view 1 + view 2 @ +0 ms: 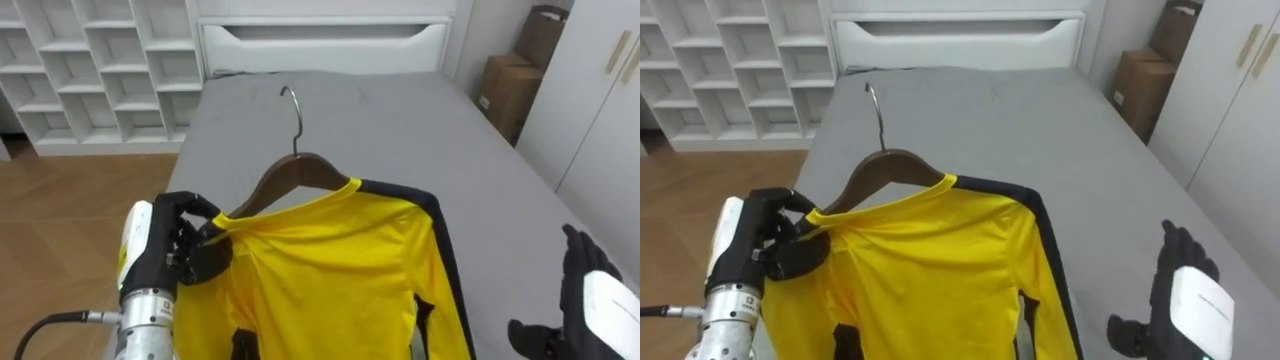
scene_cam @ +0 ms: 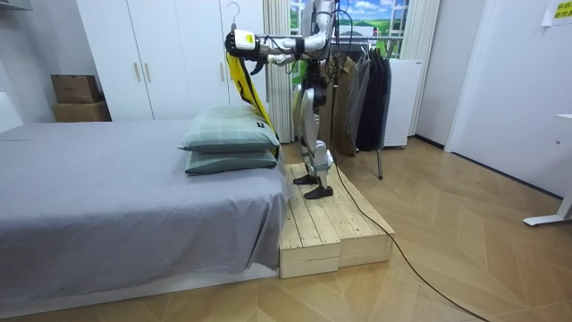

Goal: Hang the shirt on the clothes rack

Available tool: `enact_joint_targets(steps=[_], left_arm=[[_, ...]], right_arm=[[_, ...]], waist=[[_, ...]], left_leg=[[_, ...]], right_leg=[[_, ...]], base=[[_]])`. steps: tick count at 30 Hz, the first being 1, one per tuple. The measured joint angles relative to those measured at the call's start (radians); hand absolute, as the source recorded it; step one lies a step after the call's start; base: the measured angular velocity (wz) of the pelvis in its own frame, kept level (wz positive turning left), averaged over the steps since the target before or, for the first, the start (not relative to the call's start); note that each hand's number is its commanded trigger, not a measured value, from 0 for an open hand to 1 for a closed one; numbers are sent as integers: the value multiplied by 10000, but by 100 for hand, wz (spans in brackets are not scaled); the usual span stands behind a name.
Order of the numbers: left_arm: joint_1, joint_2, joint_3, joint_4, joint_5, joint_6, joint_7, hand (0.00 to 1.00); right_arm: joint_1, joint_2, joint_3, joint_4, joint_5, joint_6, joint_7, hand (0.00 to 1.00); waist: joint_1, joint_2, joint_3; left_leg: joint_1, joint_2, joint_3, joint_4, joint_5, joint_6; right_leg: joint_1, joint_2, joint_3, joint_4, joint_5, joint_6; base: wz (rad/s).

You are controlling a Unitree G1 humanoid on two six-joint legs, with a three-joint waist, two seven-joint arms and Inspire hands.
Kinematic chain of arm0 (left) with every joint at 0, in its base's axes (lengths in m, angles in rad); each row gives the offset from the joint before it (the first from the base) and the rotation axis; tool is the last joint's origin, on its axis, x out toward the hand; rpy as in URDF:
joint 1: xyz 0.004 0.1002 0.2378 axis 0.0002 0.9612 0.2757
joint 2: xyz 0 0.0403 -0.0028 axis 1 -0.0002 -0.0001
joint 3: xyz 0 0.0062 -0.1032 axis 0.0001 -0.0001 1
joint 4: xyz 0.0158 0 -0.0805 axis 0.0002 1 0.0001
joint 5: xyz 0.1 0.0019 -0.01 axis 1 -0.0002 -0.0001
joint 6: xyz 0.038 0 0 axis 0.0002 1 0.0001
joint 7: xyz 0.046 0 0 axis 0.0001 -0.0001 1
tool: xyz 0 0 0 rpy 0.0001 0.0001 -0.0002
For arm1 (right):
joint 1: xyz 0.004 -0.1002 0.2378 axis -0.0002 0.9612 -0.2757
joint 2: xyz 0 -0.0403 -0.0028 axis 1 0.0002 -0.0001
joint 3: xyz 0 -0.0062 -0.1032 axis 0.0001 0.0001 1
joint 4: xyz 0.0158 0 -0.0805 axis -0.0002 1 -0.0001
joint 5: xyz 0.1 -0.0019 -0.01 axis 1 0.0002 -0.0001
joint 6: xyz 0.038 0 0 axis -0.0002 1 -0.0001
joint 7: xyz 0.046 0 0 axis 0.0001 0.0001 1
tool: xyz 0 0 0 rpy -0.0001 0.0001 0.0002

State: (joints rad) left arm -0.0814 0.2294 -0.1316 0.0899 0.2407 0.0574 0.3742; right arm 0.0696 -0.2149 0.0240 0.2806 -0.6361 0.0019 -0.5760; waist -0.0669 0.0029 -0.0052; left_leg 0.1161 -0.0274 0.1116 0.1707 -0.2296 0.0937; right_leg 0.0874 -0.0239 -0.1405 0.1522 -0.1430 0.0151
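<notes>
A yellow shirt (image 1: 330,270) with dark trim along the sleeves hangs on a brown wooden hanger (image 1: 300,170). The hanger's metal hook points up over the grey bed. My left hand (image 1: 180,245) is shut on the shirt's left shoulder, over the hanger's end. My right hand (image 1: 585,290) is open at the lower right, apart from the shirt, fingers straight and thumb out. In the room view I stand on a wooden platform (image 2: 326,224) by the bed and hold the shirt (image 2: 243,76) up high in front of me.
The grey bed (image 1: 400,120) stretches ahead to a white headboard. White cube shelves (image 1: 90,60) stand at the far left, cardboard boxes (image 1: 510,85) and wardrobe doors (image 1: 600,110) at the right. Two pillows (image 2: 228,139) lie near me; a rack of dark clothes (image 2: 362,85) stands behind me.
</notes>
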Motion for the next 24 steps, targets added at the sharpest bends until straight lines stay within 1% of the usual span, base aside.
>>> enact_joint_targets(steps=[3, 7, 8, 10, 14, 15, 17, 19, 21, 23, 24], left_arm=[[44, -145, 103, 3, 152, -10, -262, 100], [169, -216, 109, 7, 213, -12, -470, 100], [169, -228, 112, 6, 277, -20, -523, 100], [169, -252, 110, 4, 383, -153, -624, 100], [168, -272, 110, -26, 847, -280, -671, 100], [169, -280, 109, -94, 1134, -282, -748, 100], [168, -347, 103, -226, 1648, -283, -810, 100], [168, -489, 96, -384, 2147, -314, -850, 100], [170, -563, 80, -485, 2312, -368, -949, 100], [170, -543, 42, -514, 2324, -447, -1059, 100], [169, -534, -3, -514, 2341, -455, -1084, 100]], right_arm=[[17, 2, 55, -619, -9, -6, 702, 0], [-9, -2, 119, -1167, -11, -56, 1339, 0], [-13, -2, 130, -1227, -11, -90, 1426, 0], [-68, -3, 141, -1424, -11, -262, 1829, 0], [-290, -7, 141, -1805, -25, -286, 2492, 0], [-294, -6, 148, -2014, -30, -290, 2628, 0], [-301, -5, 207, -2361, -30, -290, 2830, 0], [-337, -3, 313, -2694, -28, -351, 2998, 0], [-338, 1, 328, -2879, -25, -385, 3126, 0], [-337, 2, 348, -2997, -21, -482, 3218, 0], [-337, 2, 352, -3019, -19, -590, 3268, 0]], waist=[[199, 16, 4], [348, -12, 21], [362, -26, 28], [431, -53, 47], [445, -87, 68], [451, -110, 83], [451, -135, 98], [448, -166, 113], [452, -202, 130], [451, -217, 128], [438, -216, 128]], left_leg=[[-9, -3, -14, -2, 0, 0], [-8, -1, -44, 3, 1, -1], [-9, -1, -44, 8, 1, -1], [-24, -1, -45, 6, 1, -1], [-21, -1, -55, -19, 1, -1], [-22, 0, -64, -25, 0, -1], [-24, 0, -72, -37, 1, -1], [-19, 2, -74, -47, 1, -1], [-19, 1, -75, -52, 1, -1], [-21, 2, -44, -48, 1, -1], [-6, 2, -15, -45, 1, -1]], right_leg=[[2, -13, -9, 2, -2, 4], [22, -26, -41, 3, -4, 5], [26, -27, -52, 5, -4, 5], [16, -18, -96, 6, -4, 5], [15, -10, -103, 16, -4, 5], [14, -8, -107, 10, -4, 5], [13, 0, -104, 0, -4, 6], [13, 2, -101, -2, -4, 5], [10, 5, -54, -10, -4, 6], [-3, 11, 12, -11, -4, 5], [-4, 7, 13, -15, -4, 6]], base=[[0], [1], [0], [0], [0], [0], [0], [0], [0], [0], [0]])
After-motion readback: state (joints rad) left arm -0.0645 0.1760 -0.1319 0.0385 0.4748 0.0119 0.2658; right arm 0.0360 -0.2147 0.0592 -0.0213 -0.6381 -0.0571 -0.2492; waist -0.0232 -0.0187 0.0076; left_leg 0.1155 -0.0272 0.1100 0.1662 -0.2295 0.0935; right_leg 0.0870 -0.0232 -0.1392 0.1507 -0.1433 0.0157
